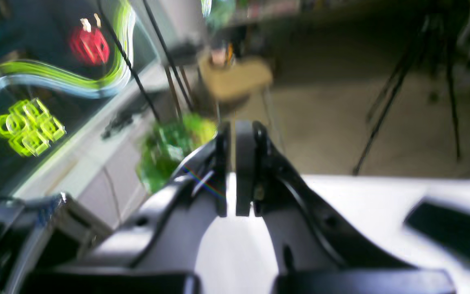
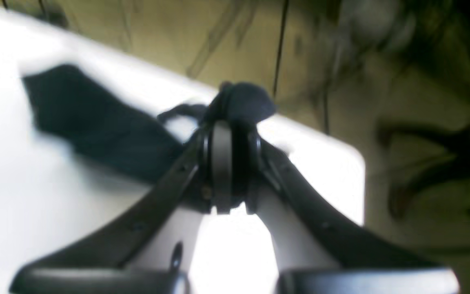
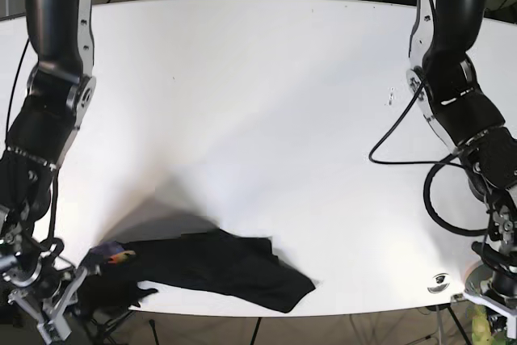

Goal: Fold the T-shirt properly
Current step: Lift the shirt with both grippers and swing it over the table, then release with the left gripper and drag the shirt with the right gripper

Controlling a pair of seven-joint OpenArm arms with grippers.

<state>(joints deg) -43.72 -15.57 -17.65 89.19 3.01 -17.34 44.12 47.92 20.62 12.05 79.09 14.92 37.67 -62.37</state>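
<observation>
The smooth white table (image 3: 266, 119) lies mostly bare. The dark, limp T-shirt (image 3: 218, 274) sprawls crumpled along its near edge. At that edge's corner the right gripper (image 2: 229, 122) has its jaws clamped on a bunched fold of the cloth. The left gripper (image 1: 237, 163), jaws closed on nothing, hangs off the opposite near corner.

Right claw (image 2: 229, 122) pinched closed; left claw (image 1: 239, 134) nearly closed, holding nothing.
</observation>
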